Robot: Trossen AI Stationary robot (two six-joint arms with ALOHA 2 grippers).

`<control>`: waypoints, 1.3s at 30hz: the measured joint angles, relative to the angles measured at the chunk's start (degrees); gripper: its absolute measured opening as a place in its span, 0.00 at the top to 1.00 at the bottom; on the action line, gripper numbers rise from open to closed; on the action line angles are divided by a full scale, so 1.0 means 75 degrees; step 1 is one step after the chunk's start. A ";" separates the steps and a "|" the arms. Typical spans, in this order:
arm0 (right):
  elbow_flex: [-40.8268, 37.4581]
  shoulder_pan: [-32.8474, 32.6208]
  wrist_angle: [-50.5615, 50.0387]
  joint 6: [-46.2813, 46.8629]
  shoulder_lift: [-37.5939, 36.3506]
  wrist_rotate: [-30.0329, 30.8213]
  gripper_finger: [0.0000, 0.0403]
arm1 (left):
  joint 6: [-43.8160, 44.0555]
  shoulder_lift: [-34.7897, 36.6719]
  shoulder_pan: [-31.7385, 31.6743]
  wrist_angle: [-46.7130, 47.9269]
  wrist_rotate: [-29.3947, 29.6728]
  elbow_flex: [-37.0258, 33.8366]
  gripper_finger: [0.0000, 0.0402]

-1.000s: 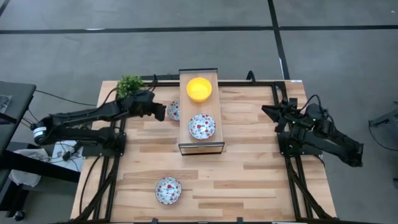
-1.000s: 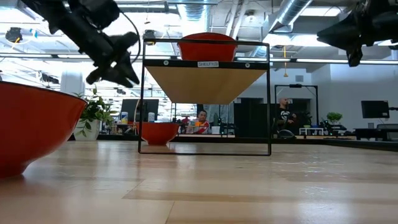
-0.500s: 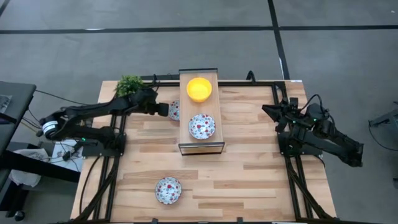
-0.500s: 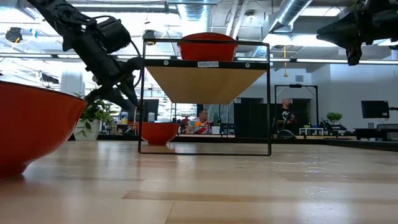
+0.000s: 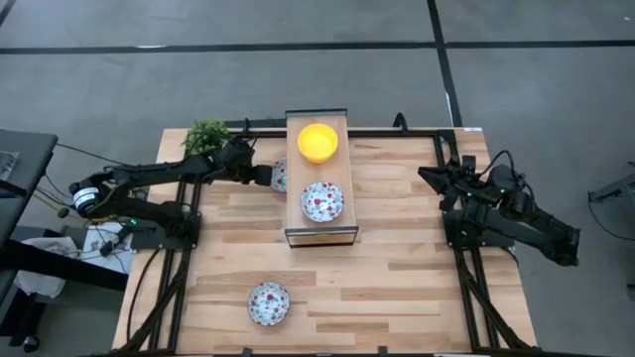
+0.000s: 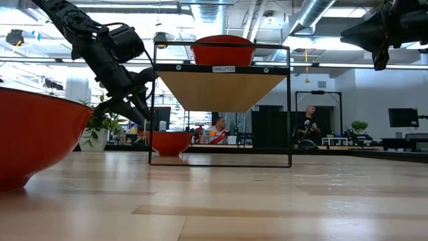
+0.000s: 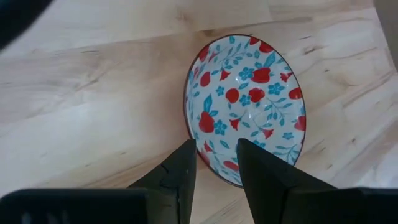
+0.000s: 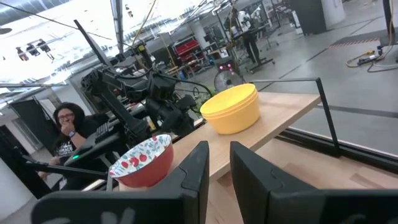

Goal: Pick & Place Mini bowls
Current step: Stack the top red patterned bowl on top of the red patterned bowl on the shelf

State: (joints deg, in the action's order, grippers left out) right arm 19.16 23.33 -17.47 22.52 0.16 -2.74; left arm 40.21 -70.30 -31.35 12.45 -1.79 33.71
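Observation:
A floral mini bowl (image 5: 279, 176) (image 7: 245, 106) rests on its base on the table, just left of the shelf. My left gripper (image 5: 264, 176) (image 7: 214, 152) hovers open over the bowl's rim nearest my arm. In the low view the left gripper (image 6: 138, 102) is still above that bowl (image 6: 170, 142). A yellow bowl (image 5: 317, 142) (image 8: 235, 109) and a second floral bowl (image 5: 322, 201) (image 8: 144, 163) stand on the shelf top. A third floral bowl (image 5: 269, 303) sits near the table's near edge. My right gripper (image 5: 444, 182) (image 8: 219, 163) waits raised at the table's right side, its fingers a narrow gap apart.
The wire-framed shelf (image 5: 320, 234) with a wooden top stands mid-table, close on the right of the left gripper. A small green potted plant (image 5: 206, 134) sits at the far left corner, next to my left arm. People show in the room beyond (image 8: 65, 124).
My left gripper has come down and moved slightly right, toward the floral bowl beside the shelf, with its arm folding lower. The bowls have stayed in place.

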 joint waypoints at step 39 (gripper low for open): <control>0.0006 0.0000 -0.0001 0.0003 0.0000 -0.0029 0.87 | 0.0340 -0.1096 -0.0090 -0.0729 -0.0224 0.0003 0.73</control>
State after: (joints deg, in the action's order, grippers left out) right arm 19.20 23.33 -17.47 22.55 0.16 -2.96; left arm 42.76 -78.52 -32.03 6.98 -3.46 33.74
